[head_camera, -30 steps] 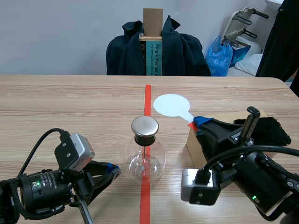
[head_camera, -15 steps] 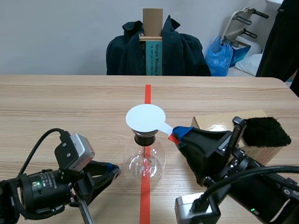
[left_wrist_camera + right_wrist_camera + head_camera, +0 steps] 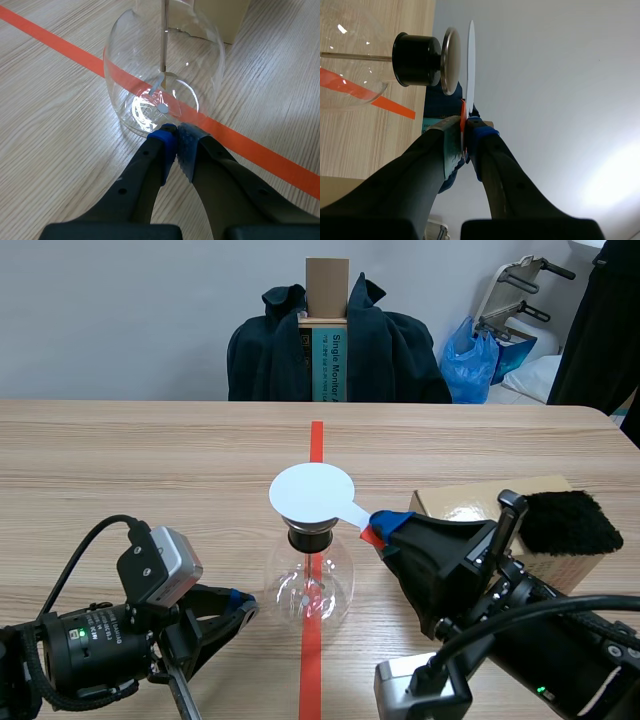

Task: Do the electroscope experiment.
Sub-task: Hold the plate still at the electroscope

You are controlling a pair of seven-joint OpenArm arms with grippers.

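Right claw (image 3: 465, 142) clamped on orange handle (image 3: 463, 116) tip of white disc paddle (image 3: 471, 65); disc ahead of it, just over metal cap (image 3: 451, 60) of electroscope flask (image 3: 165, 75). Left claw (image 3: 175, 137) closed, empty; flask base just ahead, on counter (image 3: 150, 460).

The disc (image 3: 313, 494) is plain white with a white handle tipped orange-red, the flask (image 3: 308, 585) clear glass with a black stopper (image 3: 415, 59) and silvery cap (image 3: 451, 60), the table (image 3: 150, 470) pale wood grain striped by orange-red tape (image 3: 316, 440), the box (image 3: 450, 502) tan, the fur (image 3: 568, 522) black, and the left gripper (image 3: 175, 129) black with dotted blue pads (image 3: 186, 147).
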